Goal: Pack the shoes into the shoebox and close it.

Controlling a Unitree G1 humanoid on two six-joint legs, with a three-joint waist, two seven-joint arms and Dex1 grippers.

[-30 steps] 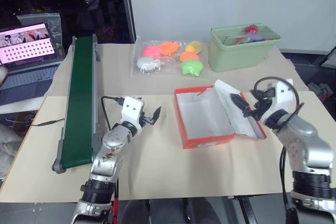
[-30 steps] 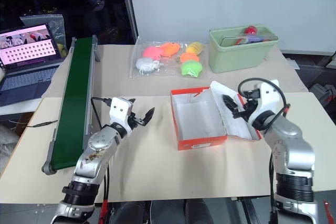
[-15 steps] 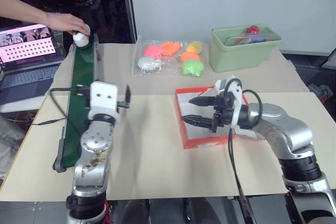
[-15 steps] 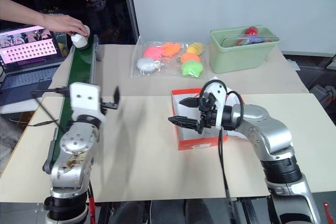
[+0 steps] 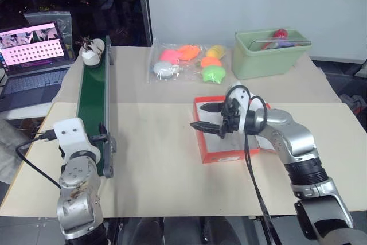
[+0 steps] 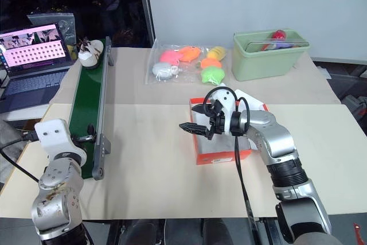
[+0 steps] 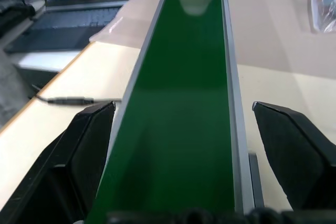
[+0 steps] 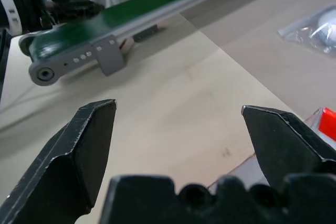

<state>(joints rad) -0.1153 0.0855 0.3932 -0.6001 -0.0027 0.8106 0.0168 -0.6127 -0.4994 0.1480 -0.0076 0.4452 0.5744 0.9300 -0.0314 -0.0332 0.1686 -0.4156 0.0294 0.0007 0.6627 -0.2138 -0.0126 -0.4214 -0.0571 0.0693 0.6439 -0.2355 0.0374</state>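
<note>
Overhead, the open shoebox (image 5: 226,136) sits on the table (image 5: 155,164) with the right gripper (image 5: 207,117) spread wide over its left edge, pinching nothing. One shoe (image 5: 93,51) rests at the far end of the green conveyor (image 5: 92,101). Along the left wrist view, the left gripper (image 7: 184,145) straddles the belt, fingers (image 7: 89,140) wide apart, shoe far ahead. Along the right wrist view, an orange-red box corner (image 8: 328,121) shows beside one finger.
</note>
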